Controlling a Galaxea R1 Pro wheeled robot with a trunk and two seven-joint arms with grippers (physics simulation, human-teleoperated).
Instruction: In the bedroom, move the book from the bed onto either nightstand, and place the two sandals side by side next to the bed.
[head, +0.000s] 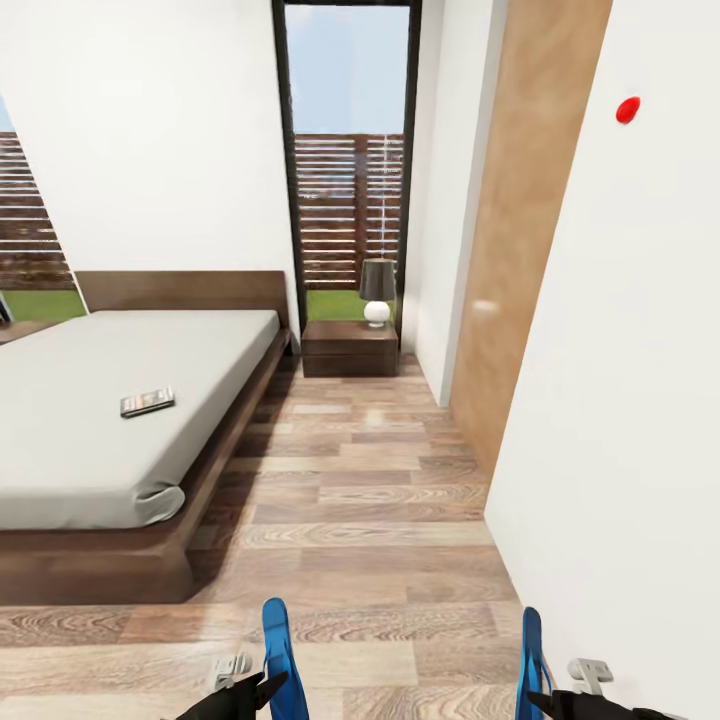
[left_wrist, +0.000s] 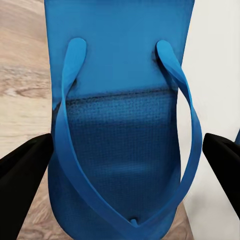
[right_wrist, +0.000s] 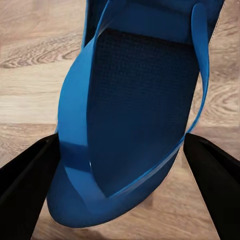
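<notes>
The book (head: 147, 401) lies flat on the pale mattress of the bed (head: 90, 440), near its right side. A dark wood nightstand (head: 350, 348) stands past the bed's head, under the tall window (head: 348, 150). I hold one blue sandal in each hand, low at the front over the plank floor. My left gripper (head: 262, 690) is shut on the left sandal (head: 278, 650) (left_wrist: 120, 125), black fingers (left_wrist: 22, 175) pressing its edges. My right gripper (head: 545, 702) is shut on the right sandal (head: 530, 660) (right_wrist: 135, 115), fingers (right_wrist: 215, 175) on both sides.
A lamp (head: 377, 290) with a dark shade stands on the nightstand. A white wall (head: 620, 420) with a red dot (head: 627, 109) is close on my right, with a wooden door (head: 520, 230) beyond it. Wood floor (head: 370, 500) runs between bed and wall.
</notes>
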